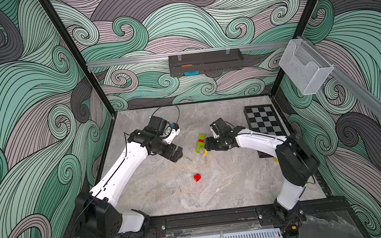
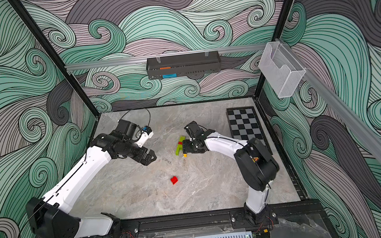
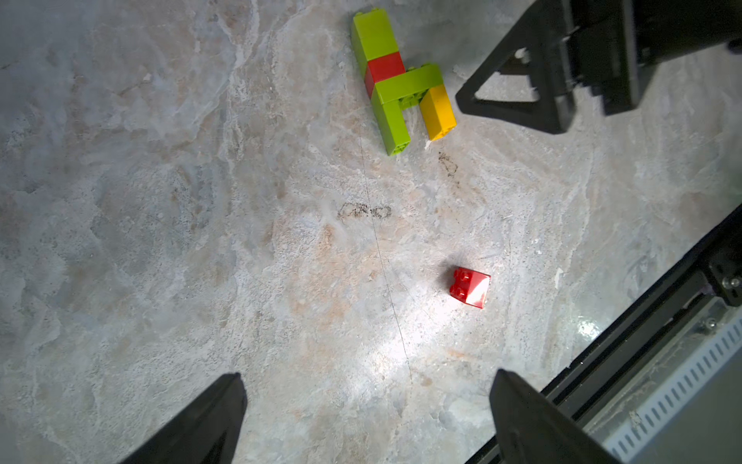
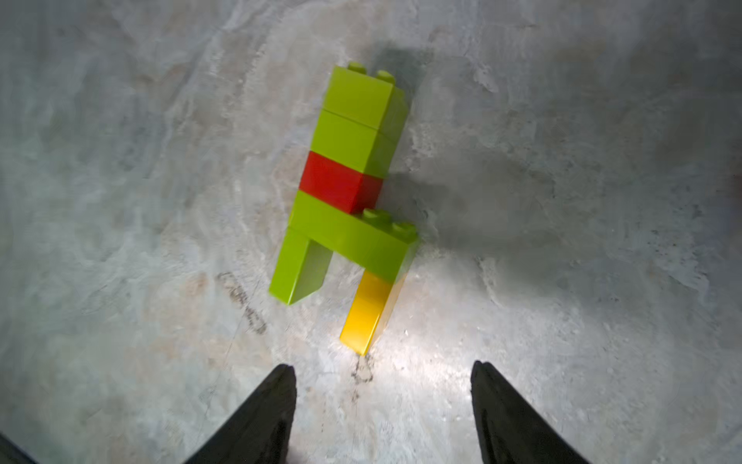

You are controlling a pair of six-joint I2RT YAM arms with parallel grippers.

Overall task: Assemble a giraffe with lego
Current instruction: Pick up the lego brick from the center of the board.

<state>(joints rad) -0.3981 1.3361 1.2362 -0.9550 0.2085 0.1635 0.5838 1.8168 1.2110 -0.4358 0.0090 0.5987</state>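
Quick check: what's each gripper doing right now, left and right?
Left gripper: open, empty.
Right gripper: open, empty; the giraffe lies just ahead of it, not gripped.

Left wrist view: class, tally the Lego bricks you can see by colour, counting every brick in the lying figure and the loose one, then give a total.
Lime green bricks: 4, all in the giraffe; the right wrist view shows the neck seam
Red bricks: 2, the neck brick and the loose brick
Yellow brick: 1, a leg
Total: 7
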